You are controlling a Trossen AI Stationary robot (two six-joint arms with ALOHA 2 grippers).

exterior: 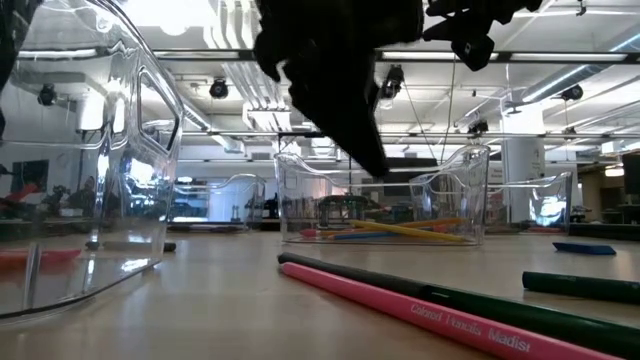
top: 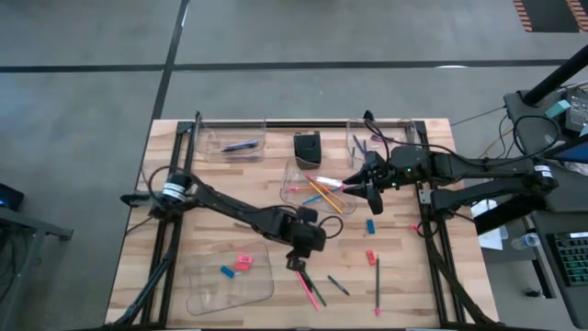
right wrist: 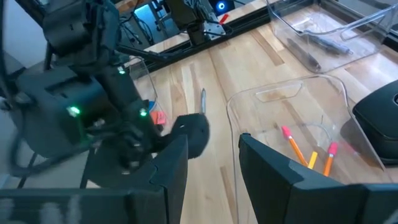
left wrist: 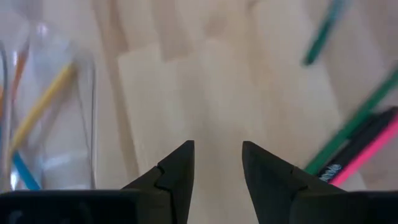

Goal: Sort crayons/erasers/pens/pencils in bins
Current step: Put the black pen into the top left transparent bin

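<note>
My left gripper point(top: 296, 265) point(left wrist: 217, 155) hangs open over bare table, just far of a pink pencil point(top: 305, 287) point(left wrist: 367, 155) and a green pencil point(top: 314, 291) lying side by side; nothing is between its fingers. My right gripper point(top: 354, 187) point(right wrist: 214, 149) waits open above the right edge of the centre bin point(top: 296, 175), which holds orange, yellow and blue pencils point(top: 323, 191). The near-left bin point(top: 207, 294) holds a blue eraser point(top: 227, 271) and a red eraser point(top: 243, 262). The far-left bin point(top: 213, 145) holds a dark pen point(top: 241, 145).
Loose on the table are a blue eraser point(top: 370, 225), a red eraser point(top: 370, 257), a dark crayon point(top: 338, 285) and a long stick point(top: 377, 287). A black box point(top: 308, 145) sits at the far edge, beside a fourth bin point(top: 352, 138).
</note>
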